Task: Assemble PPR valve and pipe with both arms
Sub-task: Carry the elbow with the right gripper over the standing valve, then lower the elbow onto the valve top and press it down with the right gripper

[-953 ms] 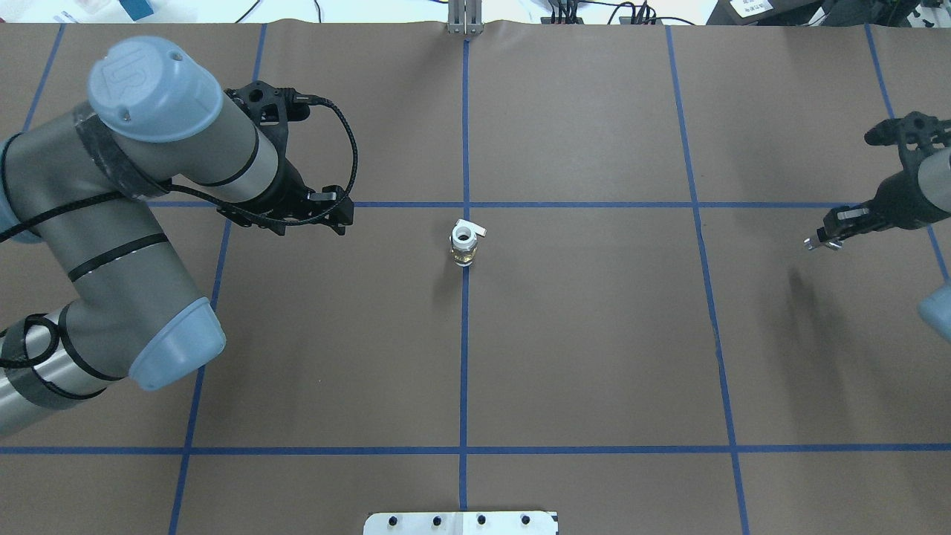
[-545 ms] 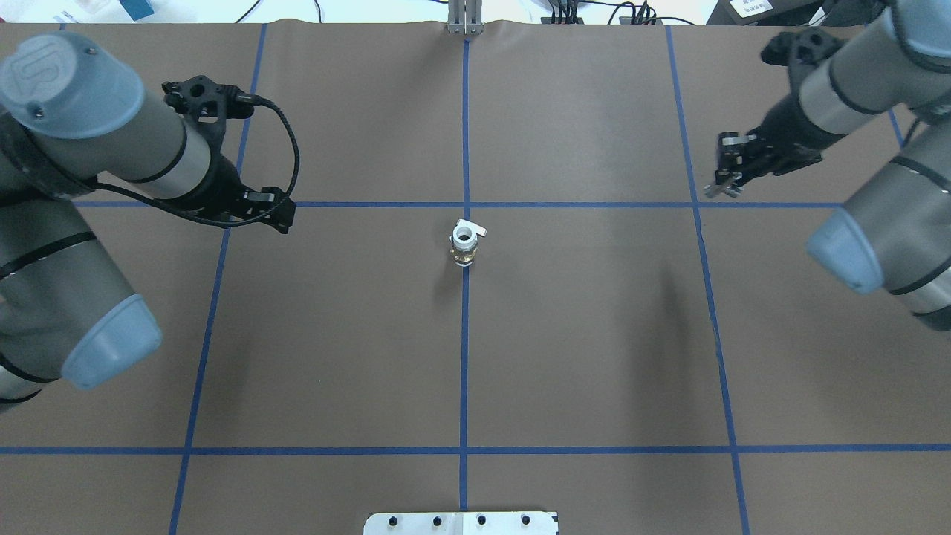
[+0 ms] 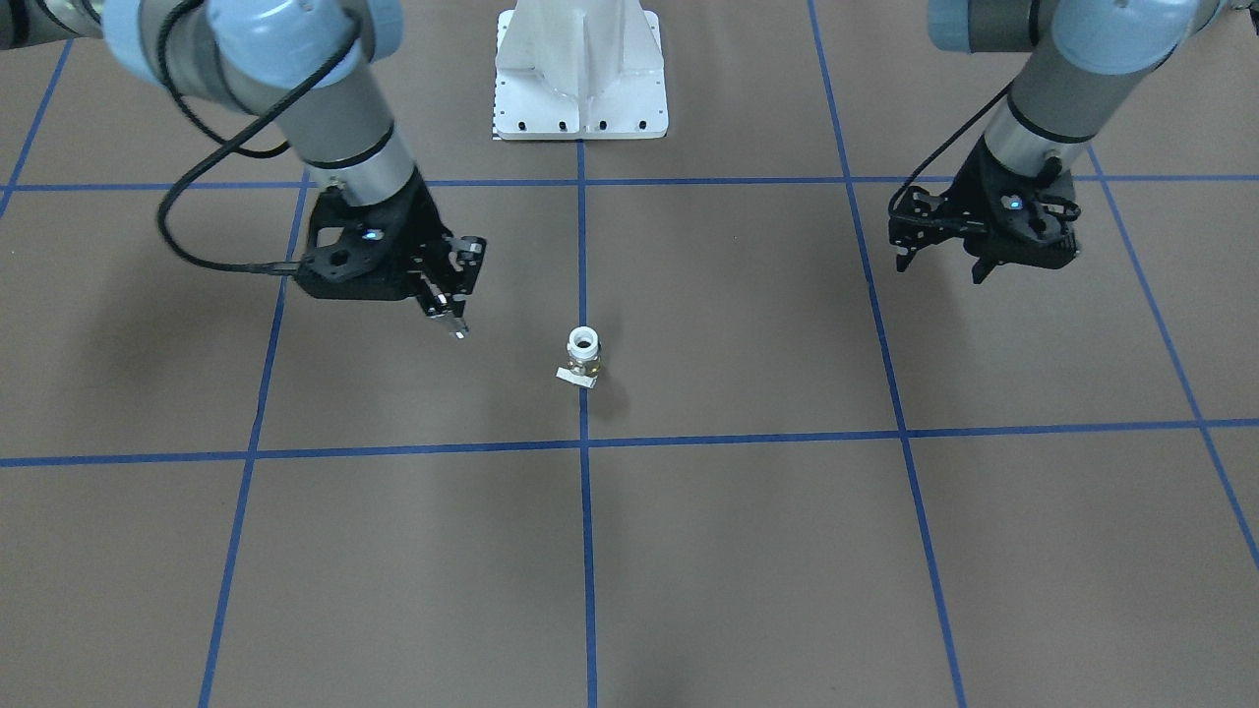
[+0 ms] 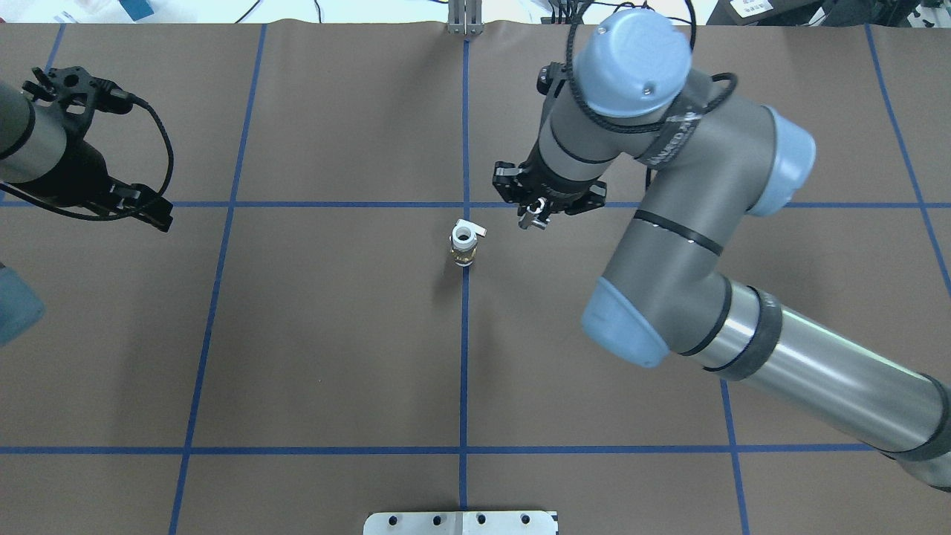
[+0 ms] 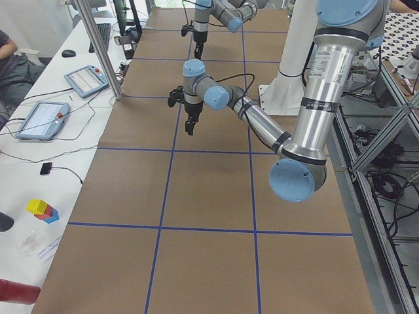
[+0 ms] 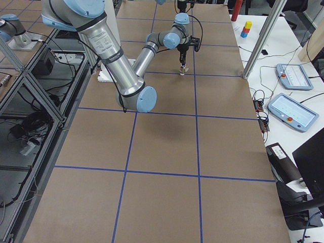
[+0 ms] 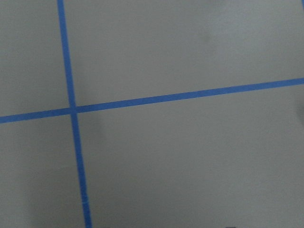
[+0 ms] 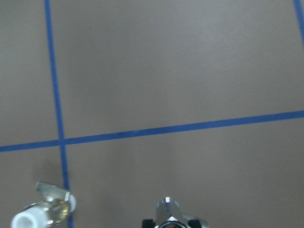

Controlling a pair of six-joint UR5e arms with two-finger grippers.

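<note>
Between the right jaws, which are pinched closed near their tips, sits the pipe [image 4: 530, 221], its round silver end poking out below them. Just beside it, but clearly apart, the PPR valve [image 4: 463, 243] stands upright and free on the worktop [image 4: 334, 334]. It rests on a blue tape line [image 4: 463, 357], white collar up and bore open to the ceiling. Its beige tab juts sideways, away from the robot's base. Nothing grips or braces it.

Further out, the left jaws are spread wide and hold nothing. They hang well apart from the valve, over the left side of the worktop, and the left wrist camera sees only brown paper and tape. The right arm [image 4: 669, 245] reaches in across the middle, while the left arm [image 4: 33, 148] sits at the edge of the overhead view.

The likely step is bringing the pipe over the collar to seat it, and the risks follow from that:
- **Tipping.** The valve is small and unsupported, so a slightly off-centre descent would probably push the collar's rim and topple or skid the fitting.
- **Slipping grip.** The pipe is smooth metal held only at the fingertips, so pressing hard could tilt it or slide it up within the jaws.
- **Snagging.** The tab could catch a finger as the jaws pass.

Having the left jaws clamp the valve first would seem the safer order.
</note>
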